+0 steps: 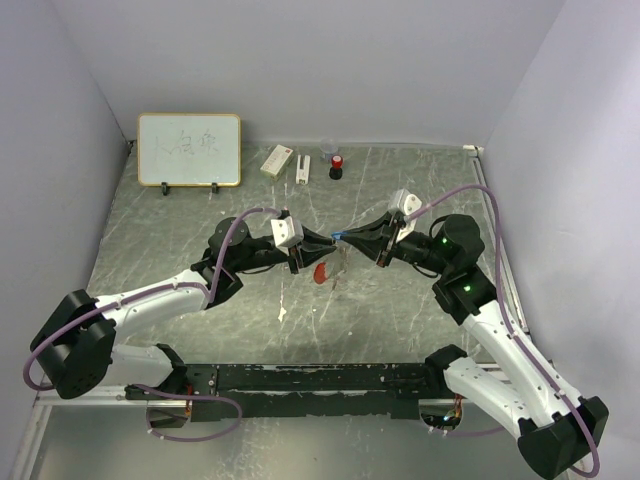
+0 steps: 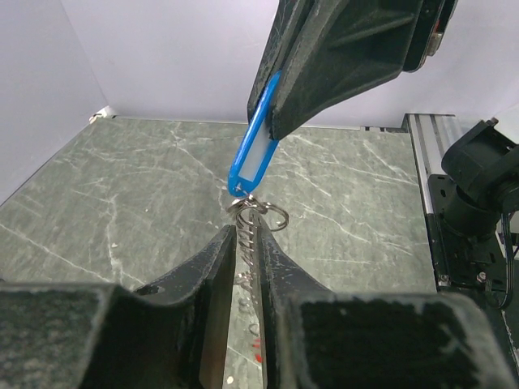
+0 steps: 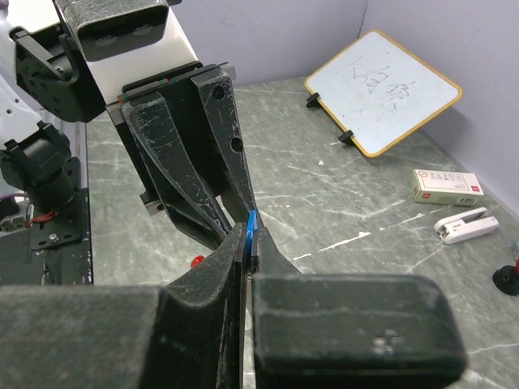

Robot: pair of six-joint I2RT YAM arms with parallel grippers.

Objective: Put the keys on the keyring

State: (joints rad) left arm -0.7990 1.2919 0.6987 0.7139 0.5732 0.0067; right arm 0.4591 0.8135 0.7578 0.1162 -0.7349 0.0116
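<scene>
No readable text: whiteboard handwriting illegible (faint scrawl), white box print too small.

Robot lab test cell: plain pale-violet wall panels box in a marble-look tabletop, left arm and right arm bolted to a black rail, small whiteboard propped at the back.

L pincer, R pincer tip-to-tip
</scene>
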